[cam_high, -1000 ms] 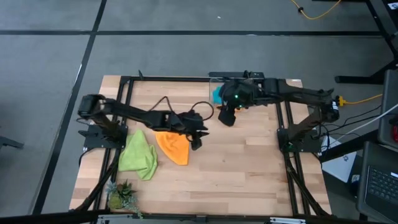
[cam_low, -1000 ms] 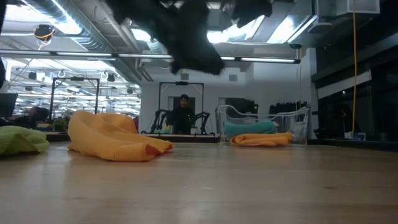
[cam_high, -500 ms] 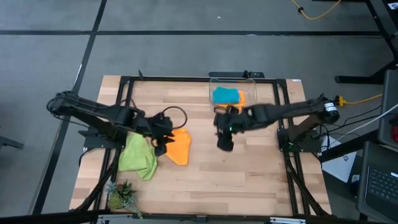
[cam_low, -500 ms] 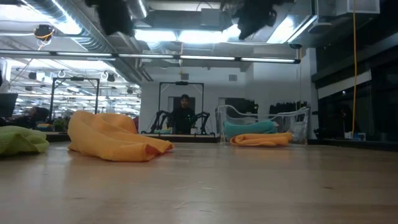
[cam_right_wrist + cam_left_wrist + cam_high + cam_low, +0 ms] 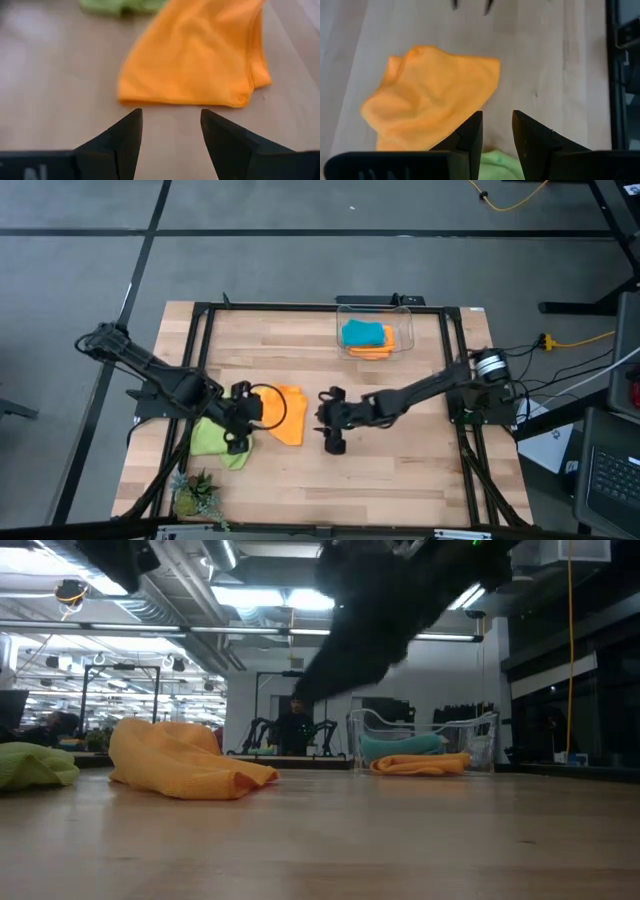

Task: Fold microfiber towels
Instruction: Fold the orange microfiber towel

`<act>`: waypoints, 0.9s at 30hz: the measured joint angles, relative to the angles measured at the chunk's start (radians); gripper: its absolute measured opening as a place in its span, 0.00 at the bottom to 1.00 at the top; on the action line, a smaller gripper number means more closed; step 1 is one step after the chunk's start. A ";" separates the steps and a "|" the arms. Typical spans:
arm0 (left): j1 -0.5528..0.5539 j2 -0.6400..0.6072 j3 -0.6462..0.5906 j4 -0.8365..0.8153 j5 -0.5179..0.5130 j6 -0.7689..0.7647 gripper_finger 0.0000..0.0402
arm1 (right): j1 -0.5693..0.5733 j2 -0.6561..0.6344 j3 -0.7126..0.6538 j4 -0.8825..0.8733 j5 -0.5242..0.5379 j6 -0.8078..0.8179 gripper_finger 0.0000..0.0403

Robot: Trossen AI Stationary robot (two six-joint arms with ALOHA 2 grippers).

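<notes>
High view: four towels counted. A loose orange towel (image 5: 284, 414) lies left of centre on the table (image 5: 400, 470), and a green towel (image 5: 212, 442) sits just lower left of it, partly under the left arm. A blue towel (image 5: 362, 334) and a second orange towel (image 5: 385, 346) lie in the clear bin (image 5: 404, 328) at upper centre. One plant (image 5: 195, 496) stands at the lower left corner. Left gripper (image 5: 243, 418) hangs at the loose orange towel's left edge; right gripper (image 5: 331, 421) is near its right side, apart from it. Wrist views alone settle the fingers: left gripper (image 5: 497, 131) fingers are apart with a narrow gap and hold nothing, right gripper (image 5: 171, 131) fingers are wider apart and hold nothing, bare wood between them. Low view alone shows the orange towel (image 5: 185, 762) heaped and a person (image 5: 294, 728) in the room beyond. Lower right of the table is bare wood.
</notes>
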 joint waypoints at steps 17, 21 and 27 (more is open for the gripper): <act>-0.063 0.000 0.000 0.000 -0.120 0.001 0.25 | -0.106 0.215 0.094 0.021 0.185 -0.780 0.51; -0.063 0.000 0.000 0.004 -0.128 0.001 0.25 | -0.111 0.230 0.094 0.054 0.165 -0.863 0.51; -0.063 0.000 0.000 0.009 -0.191 0.001 0.25 | -0.106 0.244 0.095 0.159 0.162 -0.924 0.51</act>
